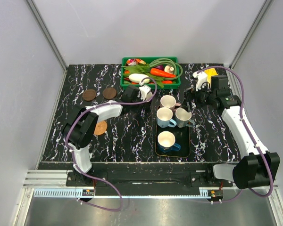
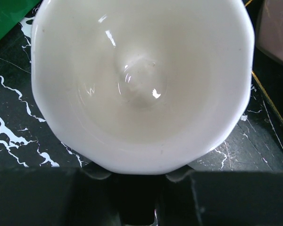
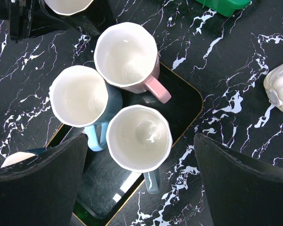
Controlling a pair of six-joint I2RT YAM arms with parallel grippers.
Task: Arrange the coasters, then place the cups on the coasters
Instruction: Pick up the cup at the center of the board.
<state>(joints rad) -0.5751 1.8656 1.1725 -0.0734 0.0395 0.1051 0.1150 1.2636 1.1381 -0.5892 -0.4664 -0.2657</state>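
My left gripper (image 1: 137, 94) (image 2: 137, 175) is shut on a cup (image 2: 141, 80) (image 1: 144, 89) at its near side. The cup's cream inside fills the left wrist view and its handle is hidden. Three cups stand on the black tray (image 1: 185, 141): a pink one (image 1: 168, 101) (image 3: 126, 56), a light blue one (image 1: 164, 117) (image 3: 80, 96) and a dark blue one (image 1: 167, 140). A teal cup (image 1: 183, 117) (image 3: 139, 137) sits at the tray's edge. My right gripper (image 1: 196, 96) (image 3: 141, 188) hangs open above the teal cup. Three brown coasters (image 1: 89, 94) (image 1: 109, 92) (image 1: 100, 127) lie at the left.
A green basket (image 1: 175, 60) (image 3: 221, 4) of toy vegetables stands at the back. A white object (image 1: 200, 76) (image 3: 280, 89) and a yellow one (image 1: 211, 72) lie at the back right. Grey walls enclose the table on three sides.
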